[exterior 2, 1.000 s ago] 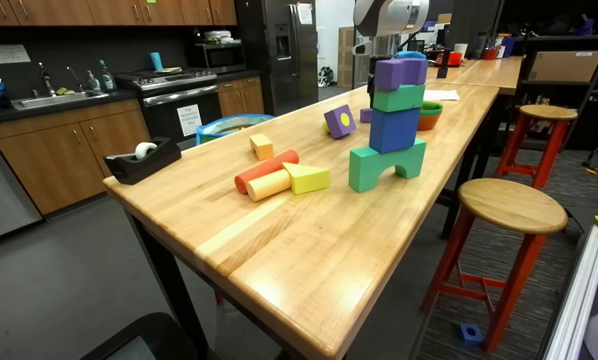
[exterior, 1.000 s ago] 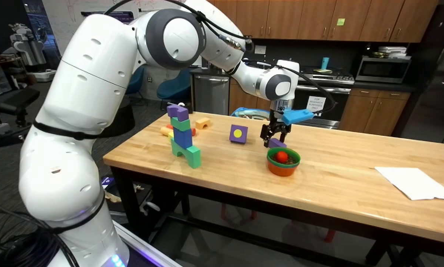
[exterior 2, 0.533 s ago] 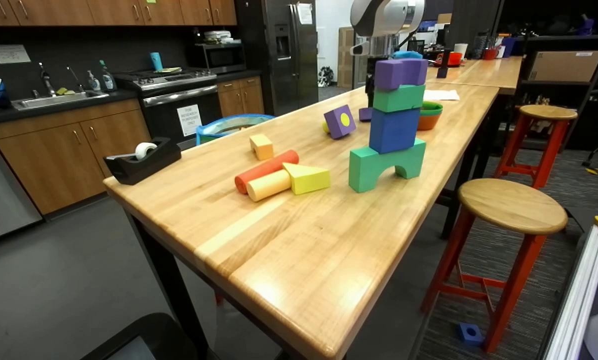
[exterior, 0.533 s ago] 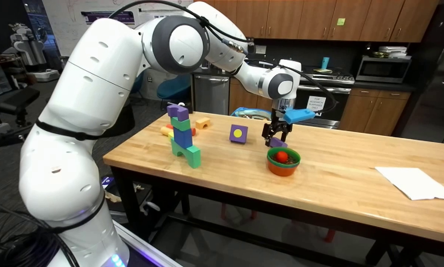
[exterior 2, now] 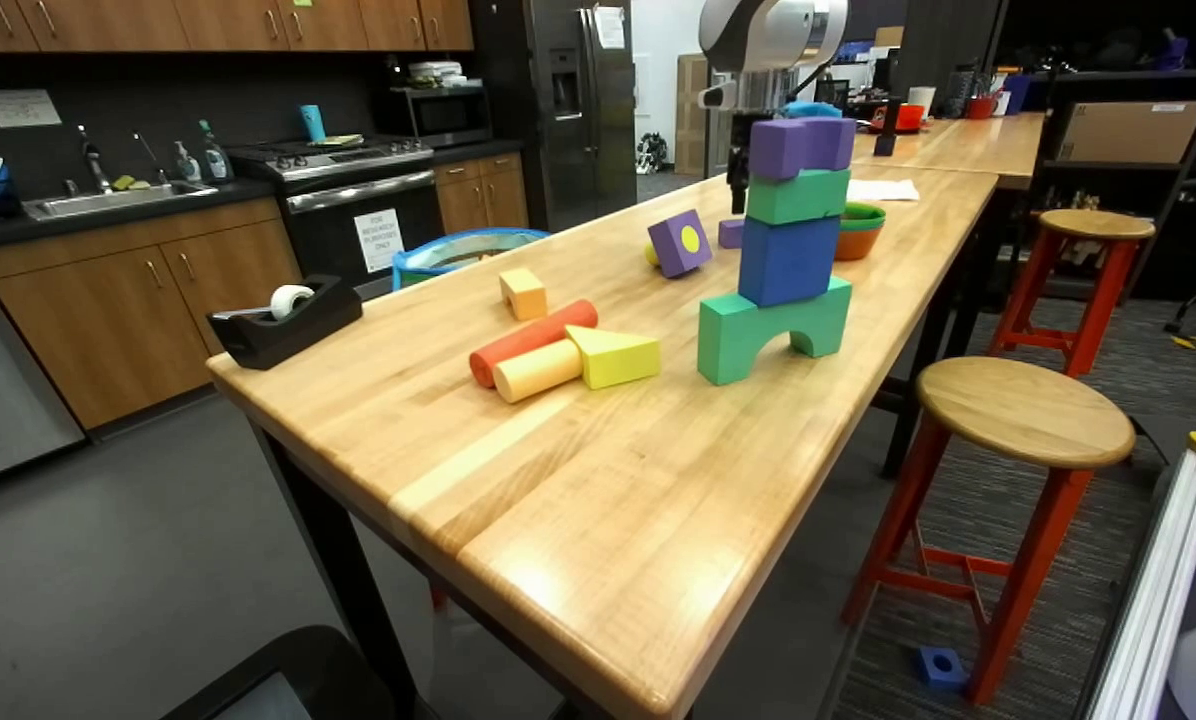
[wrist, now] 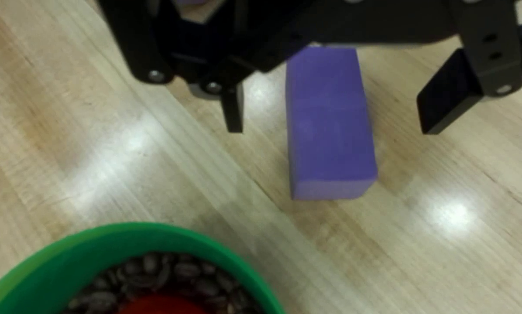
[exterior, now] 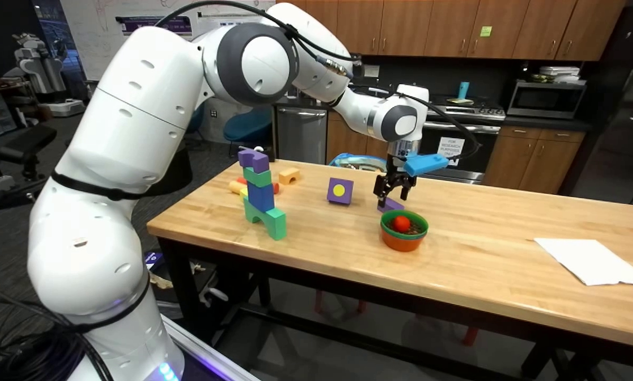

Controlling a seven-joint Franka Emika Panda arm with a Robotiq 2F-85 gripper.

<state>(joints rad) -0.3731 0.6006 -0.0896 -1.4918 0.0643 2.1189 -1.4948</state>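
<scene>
A plain purple block (wrist: pixel 331 122) lies on the wooden table, seen from above in the wrist view. My gripper (wrist: pixel 333 131) comes in from the top of that view, its jaws wide apart. Bare table shows between the block and the fingers (wrist: pixel 451 93) on both sides, so nothing is held. In an exterior view the gripper (exterior: pixel 393 200) stands over the same purple block (exterior: pixel 390 206), partly hidden by a finger and the bowl. Close by is a green-rimmed orange bowl (exterior: pixel 403 243) holding dark beans and a red ball (exterior: pixel 401 224).
A tower of green, blue and purple blocks (exterior 2: pixel 786 262) stands near the table's edge. Also on the table are a purple block with a yellow circle (exterior: pixel 340 191), a red cylinder (exterior 2: pixel 533 343), a yellow wedge (exterior 2: pixel 618 358), a tape dispenser (exterior 2: pixel 283 325) and white paper (exterior: pixel 591 260).
The gripper has moved slightly right in an exterior view. There, the purple block under it has shifted a little left since half a second ago. The tower and bowl are unmoved.
</scene>
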